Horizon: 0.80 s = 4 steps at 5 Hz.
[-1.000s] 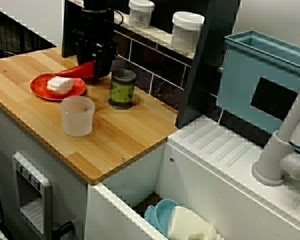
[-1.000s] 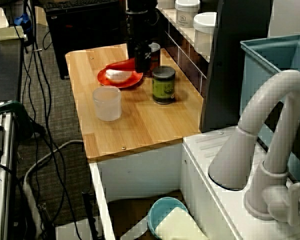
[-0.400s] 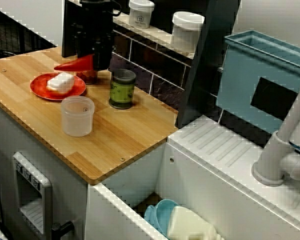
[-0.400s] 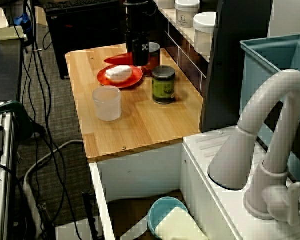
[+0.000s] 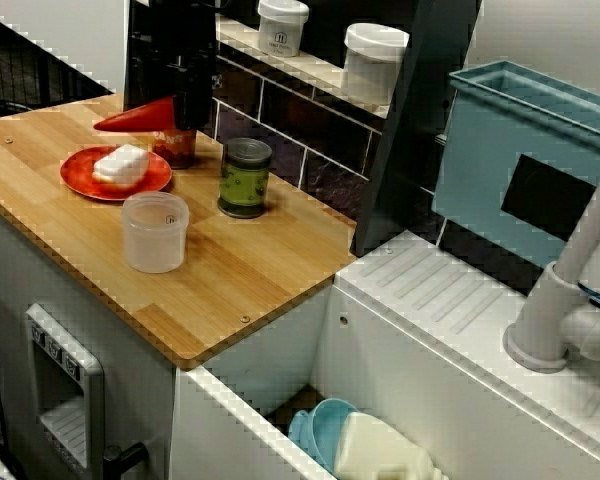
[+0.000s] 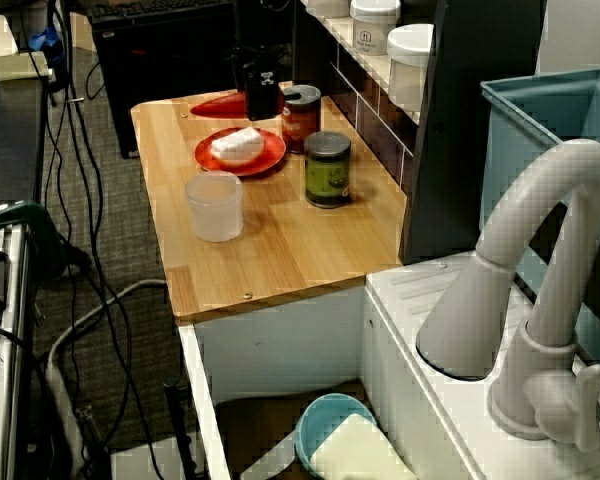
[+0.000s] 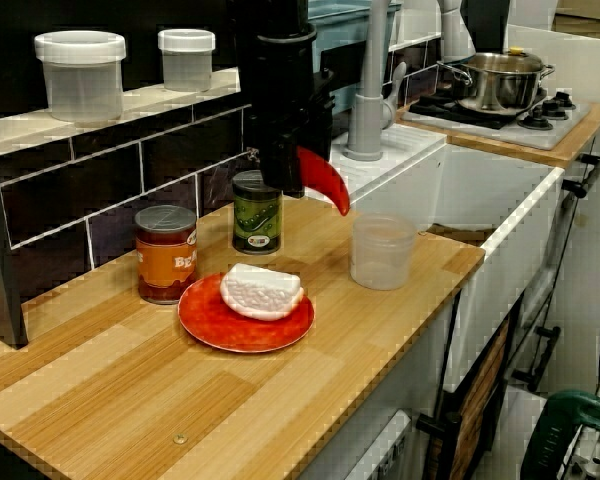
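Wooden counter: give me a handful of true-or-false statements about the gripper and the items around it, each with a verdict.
1. The gripper holds a red curved object in the air. True.
2. A white block lies on the red plate. True.
3. The green can, the orange-labelled jar and the clear cup stand upright on the counter. True.
4. The red curved object rests on the red plate. False: it is held in the air, clear of the plate.
5. The clear cup stands between the jar and the can. False: those two stand by the tiled wall, with the cup out toward the counter's front.
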{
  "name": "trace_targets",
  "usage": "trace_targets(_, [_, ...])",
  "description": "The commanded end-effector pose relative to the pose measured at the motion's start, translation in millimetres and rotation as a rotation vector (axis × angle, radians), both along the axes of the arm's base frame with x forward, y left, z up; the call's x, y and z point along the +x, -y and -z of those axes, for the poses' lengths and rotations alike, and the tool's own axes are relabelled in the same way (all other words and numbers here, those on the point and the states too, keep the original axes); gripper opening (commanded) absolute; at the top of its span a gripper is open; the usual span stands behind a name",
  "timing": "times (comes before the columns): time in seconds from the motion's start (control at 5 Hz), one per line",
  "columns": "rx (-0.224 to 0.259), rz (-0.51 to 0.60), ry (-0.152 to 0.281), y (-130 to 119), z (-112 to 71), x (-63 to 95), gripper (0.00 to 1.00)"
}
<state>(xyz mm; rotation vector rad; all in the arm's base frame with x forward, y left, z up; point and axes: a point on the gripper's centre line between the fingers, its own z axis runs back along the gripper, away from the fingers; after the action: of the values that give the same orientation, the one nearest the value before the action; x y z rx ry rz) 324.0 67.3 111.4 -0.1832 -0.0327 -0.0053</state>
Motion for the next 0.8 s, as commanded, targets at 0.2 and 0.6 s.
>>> trace_targets(0.2, [0.008,0.009,0.083,10.8,-8.2,-31.8,0.0])
trace_targets(0.6, [0.031,0.003,0.116,35.1,10.2,-46.6,0.0])
